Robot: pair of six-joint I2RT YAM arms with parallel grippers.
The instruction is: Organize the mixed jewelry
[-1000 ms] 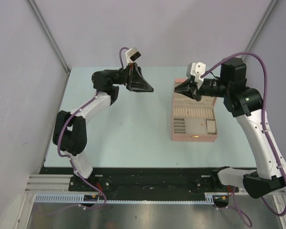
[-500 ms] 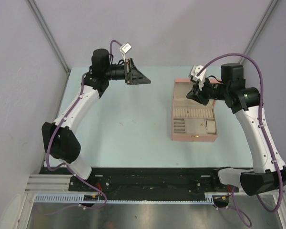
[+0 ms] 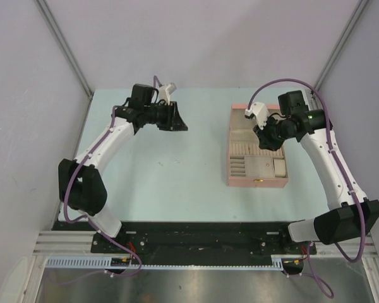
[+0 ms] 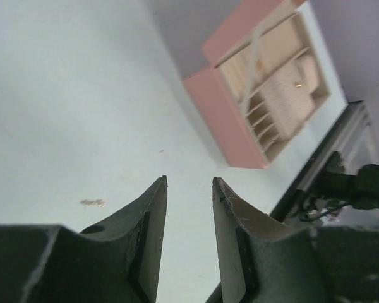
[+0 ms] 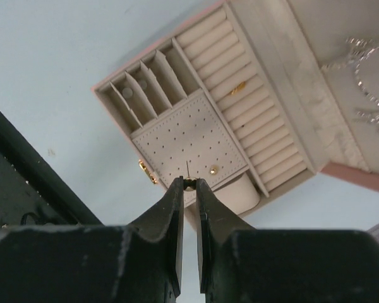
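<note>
– While the right gripper (image 5: 189,187) hangs over the pink box (image 3: 256,182), what does it have?

– Its jaws are almost closed, pinching what I take for a stud earring (image 5: 188,184) by the head. The thin pin points at the perforated pad (image 5: 189,136). I judge the earring near weightless, hard and slick, with a pin that would bend easily. So the head is the place to grip, and lightly.

– And the left?

– The left gripper (image 4: 189,183) has its jaws well apart and empty, above the tabletop (image 4: 63,95). A few tiny loose pieces lie flat on the surface near it. I'd pinch those straight down with the very tips. Other pieces sit in the box: a gold stud (image 5: 213,169) on the pad and chains (image 5: 366,69) in the lid (image 5: 303,25).

– Anything changed from half a second ago?

– The right gripper has slid from the lid's edge to over the pad. The left has drawn back from the far side toward me. The box has not moved.
</note>
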